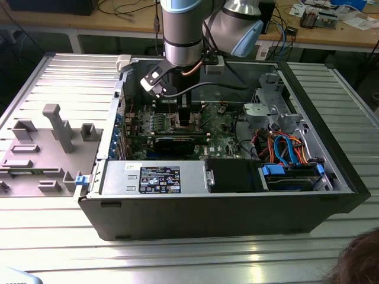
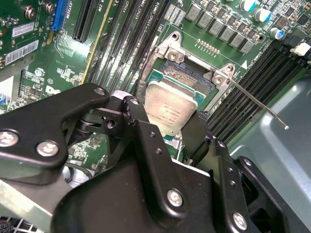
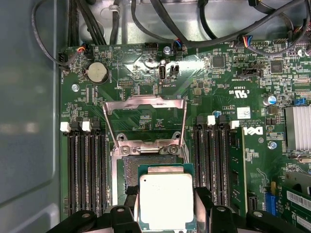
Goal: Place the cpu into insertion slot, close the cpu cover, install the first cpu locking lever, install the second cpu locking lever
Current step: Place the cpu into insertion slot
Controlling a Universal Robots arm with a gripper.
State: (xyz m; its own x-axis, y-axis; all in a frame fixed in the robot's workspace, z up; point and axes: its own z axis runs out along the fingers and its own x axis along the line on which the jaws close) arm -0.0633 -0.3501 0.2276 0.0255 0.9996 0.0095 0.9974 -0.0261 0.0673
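A big open computer case (image 1: 237, 207) is lying on the metal worktop (image 1: 177, 260), and the robot arm (image 1: 183, 35) is reaching down into it from above. The end effector (image 1: 185, 115) is hanging over the green board (image 3: 218, 92), which is lying flat right under it. Long dark memory slots (image 3: 82, 170) are running along the board on both sides of the end effector. In the first wrist view, the cpu cover (image 3: 146, 101) is lying folded open just past the fingertips, so it is not shutting anything in. The insertion slot (image 3: 146, 167) is sitting right below the end effector, with its dark middle partly peeking out past the chip. The end effector (image 3: 166, 204) is squeezing the cpu (image 3: 166, 201) by two opposite edges, one black finger on each side, and it is holding the silver top facing up. The chip is sitting over part of the slot, and I cannot tell if it is touching it. In the second wrist view, a thin metal lever (image 2: 257, 104) is sticking out loose off to one side of the end effector (image 2: 170, 126). So the first step, putting the chip in, looks like the one going on now. I think this step is asking for care: the chip needs to be flat and lined up with the slot's edges.
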